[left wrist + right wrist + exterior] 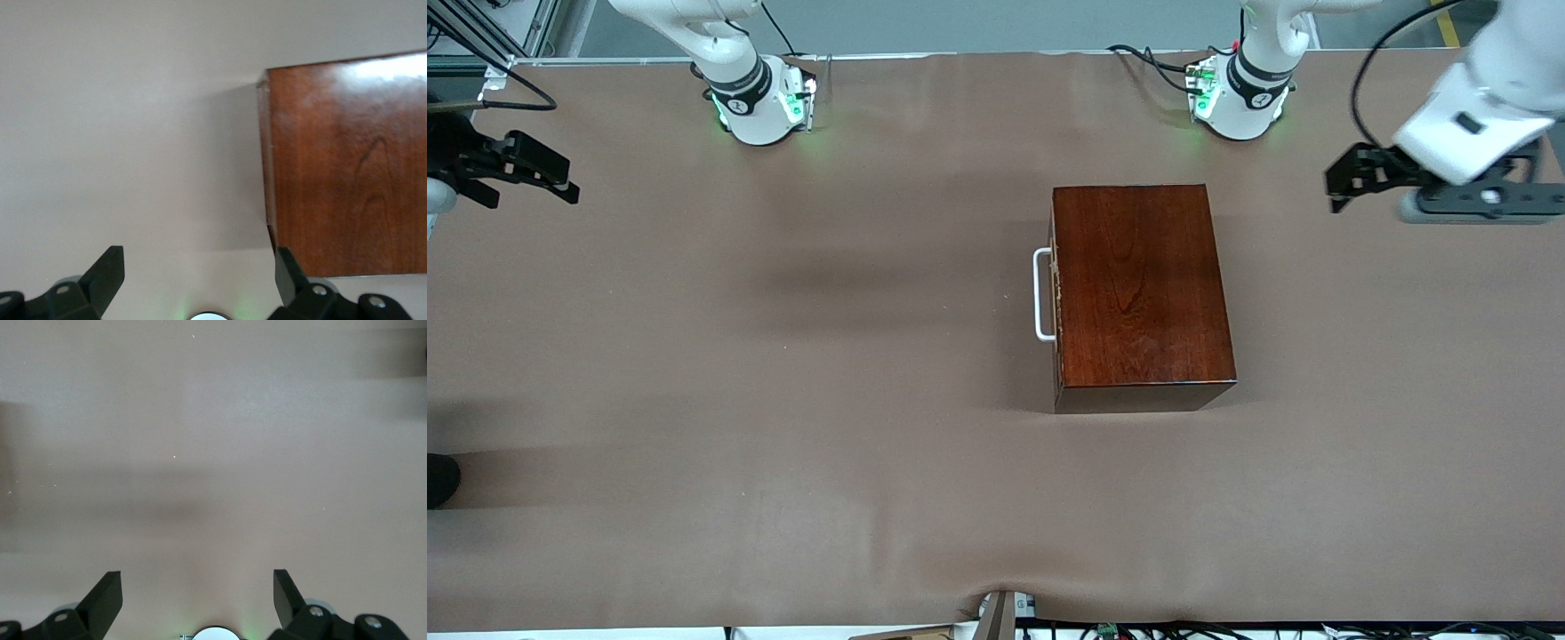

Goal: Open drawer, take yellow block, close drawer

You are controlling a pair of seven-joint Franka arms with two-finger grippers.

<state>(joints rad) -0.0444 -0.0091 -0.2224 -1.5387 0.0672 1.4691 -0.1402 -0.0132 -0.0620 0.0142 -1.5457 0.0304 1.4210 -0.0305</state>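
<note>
Front view: we see the drawer shut in its wooden box, handle toward the right arm's end. Our left gripper and right gripper hover spread over bare table, well apart from it.

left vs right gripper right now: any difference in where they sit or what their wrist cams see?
The left gripper hangs over the table's left-arm end, close to the wooden box; the right gripper hangs over the right-arm end, away from it. The left wrist view shows the box, the right wrist view only bare cloth. Both are open and hold nothing.
</note>
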